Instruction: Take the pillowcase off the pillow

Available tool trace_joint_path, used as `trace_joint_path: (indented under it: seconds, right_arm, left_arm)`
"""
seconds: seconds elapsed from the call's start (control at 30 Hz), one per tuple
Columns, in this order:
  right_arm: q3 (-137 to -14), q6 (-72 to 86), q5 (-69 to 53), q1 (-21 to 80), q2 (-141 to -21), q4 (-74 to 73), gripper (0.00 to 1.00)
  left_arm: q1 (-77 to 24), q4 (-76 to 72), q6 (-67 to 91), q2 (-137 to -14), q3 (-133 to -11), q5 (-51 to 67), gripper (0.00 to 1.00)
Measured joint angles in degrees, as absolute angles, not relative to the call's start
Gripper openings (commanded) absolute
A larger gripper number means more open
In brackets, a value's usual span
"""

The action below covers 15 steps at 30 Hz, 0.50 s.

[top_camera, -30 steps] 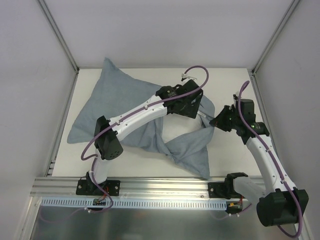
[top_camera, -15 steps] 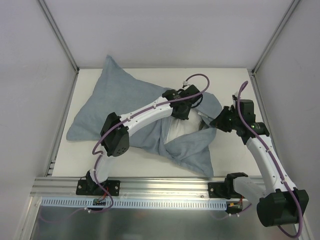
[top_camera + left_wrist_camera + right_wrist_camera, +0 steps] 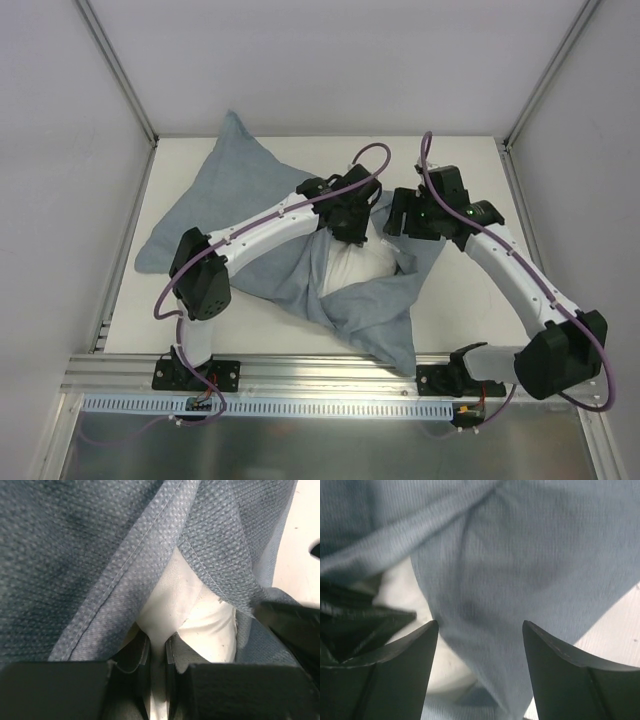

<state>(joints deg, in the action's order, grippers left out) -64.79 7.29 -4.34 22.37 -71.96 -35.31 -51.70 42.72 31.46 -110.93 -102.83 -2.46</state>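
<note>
The blue-grey pillowcase [image 3: 235,205] lies crumpled across the table, its mouth gaping near the middle. The off-white pillow [image 3: 356,266] bulges out of that mouth. My left gripper [image 3: 351,236] reaches into the opening and is shut on a pinched fold of the pillow [image 3: 200,625]; in the left wrist view the gripper [image 3: 158,644] has pillowcase hem [image 3: 75,555] draped above it. My right gripper [image 3: 399,224] hovers open just right of it. In the right wrist view, the right gripper [image 3: 480,627] straddles a hanging flap of pillowcase [image 3: 520,555] without touching it, with pillow [image 3: 405,597] behind.
The white table [image 3: 455,165] is bounded by metal frame posts [image 3: 120,75] at the back corners and a rail [image 3: 300,375] along the near edge. A loose pillowcase corner [image 3: 395,335] lies close to that rail. The left gripper's dark body [image 3: 355,625] shows beside my right fingers.
The left gripper went from open to shut on the pillow's white fabric. The right gripper let go, opened, and swung left and farther back toward the pillowcase mouth. More white pillow shows.
</note>
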Motion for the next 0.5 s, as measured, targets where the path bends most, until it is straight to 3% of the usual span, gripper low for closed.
trace_joint_path:
  seconds: [0.03, 0.07, 0.13, 0.17, 0.2, 0.5]
  right_arm:
    - [-65.87, 7.2, -4.1, 22.39, -73.41, -35.09, 0.7]
    - [-66.83, 7.14, -3.9, 22.44, -75.05, -34.85, 0.58]
    - [-68.36, 6.48, -3.4, 22.52, -78.32, -34.46, 0.26]
    - [-68.69, 6.39, -3.14, 22.52, -79.92, -34.04, 0.04]
    - [-68.75, 6.35, -2.79, 22.5, -81.28, -33.82, 0.01]
    - [-68.77, 6.44, -3.92, 15.51, -83.26, -32.75, 0.01]
  left_arm:
    - [-51.68, 42.72, 31.64, -110.76, -102.76, -1.98, 0.0]
    - [-51.68, 42.7, 31.9, -110.54, -102.61, -1.54, 0.0]
    - [-51.68, 42.76, 32.23, -110.19, -102.52, -0.82, 0.0]
    - [-51.68, 42.74, 32.38, -110.02, -102.39, -0.4, 0.0]
    - [-51.68, 42.7, 32.45, -109.73, -102.15, -0.16, 0.0]
    - [-51.77, 41.74, 32.45, -102.37, -94.91, 0.03, 0.0]
